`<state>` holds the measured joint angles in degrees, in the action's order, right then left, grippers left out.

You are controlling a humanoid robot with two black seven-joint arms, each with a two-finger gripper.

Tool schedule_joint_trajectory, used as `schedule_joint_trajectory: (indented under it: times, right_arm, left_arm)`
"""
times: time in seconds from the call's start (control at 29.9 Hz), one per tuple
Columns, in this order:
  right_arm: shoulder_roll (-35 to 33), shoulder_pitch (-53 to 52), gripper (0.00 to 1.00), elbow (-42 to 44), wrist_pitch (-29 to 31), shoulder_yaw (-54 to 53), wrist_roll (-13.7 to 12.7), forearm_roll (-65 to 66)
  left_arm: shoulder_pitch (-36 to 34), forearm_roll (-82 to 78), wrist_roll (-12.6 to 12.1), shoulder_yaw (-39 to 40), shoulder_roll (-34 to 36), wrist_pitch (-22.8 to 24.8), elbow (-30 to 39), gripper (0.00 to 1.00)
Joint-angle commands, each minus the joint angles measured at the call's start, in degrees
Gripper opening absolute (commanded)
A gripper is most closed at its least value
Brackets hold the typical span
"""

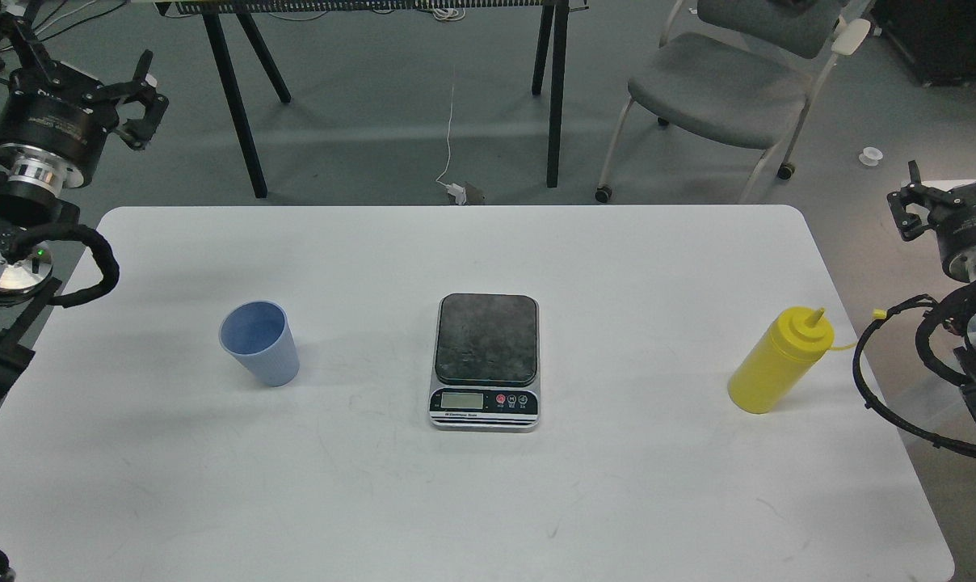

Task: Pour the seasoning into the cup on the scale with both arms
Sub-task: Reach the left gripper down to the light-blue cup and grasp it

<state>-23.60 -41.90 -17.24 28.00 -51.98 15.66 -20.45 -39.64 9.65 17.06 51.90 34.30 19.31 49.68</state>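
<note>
The light-blue ribbed cup (260, 343) stands upright on the left part of the white table (488, 501). At the table's middle lies the scale (486, 339), its dark plate bare and its display facing me. The yellow seasoning bottle (777, 362) stands near the right edge, its small cap hanging on a tether to the right. My left gripper (150, 95) hovers off the table's far left corner, open and holding nothing. My right gripper (905, 202) hangs beyond the right edge, above and right of the bottle, also open and holding nothing.
Behind the table are the black legs of another table (241, 121) and a grey chair (722, 89) on the floor. A white cable (450, 137) trails down to the floor at the back.
</note>
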Motion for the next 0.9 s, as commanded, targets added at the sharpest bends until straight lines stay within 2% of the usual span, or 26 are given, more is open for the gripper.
schedule_joint_trajectory:
  times: [0.0, 0.23, 0.37, 0.43, 0.57, 0.67, 0.87]
  right_arm:
    - [0.1, 0.2, 0.99, -0.5, 0.0, 0.0, -0.1, 0.0]
    - [-0.5, 0.2, 0.99, -0.9, 0.0, 0.0, -0.1, -0.1]
    - [-0.8, 0.3, 0.99, -1.0, 0.0, 0.0, -0.1, -0.1]
    - [-1.5, 0.5, 0.99, -1.0, 0.0, 0.0, -0.1, -0.2]
    - [-2.5, 1.5, 0.99, -1.0, 0.0, -0.5, 0.0, -0.3]
    - [-3.6, 1.9, 0.99, -1.7, 0.0, -1.2, 0.0, -0.3]
    - [-5.2, 4.5, 0.99, -5.3, 0.0, -2.3, 0.3, -0.3]
  left_arm:
    - [0.7, -0.3, 0.1, -0.1, 0.1, -0.2, -0.1, 0.99]
    - [0.9, -2.4, -0.1, -0.1, 0.5, 0.0, 0.5, 0.99]
    - [2.1, -8.5, 0.1, -2.2, 1.8, 2.3, 3.3, 0.99]
    - [2.5, -17.3, 1.0, -2.3, 4.4, 2.2, 6.7, 0.99]
    - [2.5, -37.4, 4.6, -2.5, 7.4, -0.8, 12.8, 0.99]
    - [2.5, -53.9, 4.7, -3.6, 8.8, -3.8, 16.1, 0.99]
    - [2.0, -87.4, 5.5, -6.8, 8.7, -7.1, 16.6, 0.96]
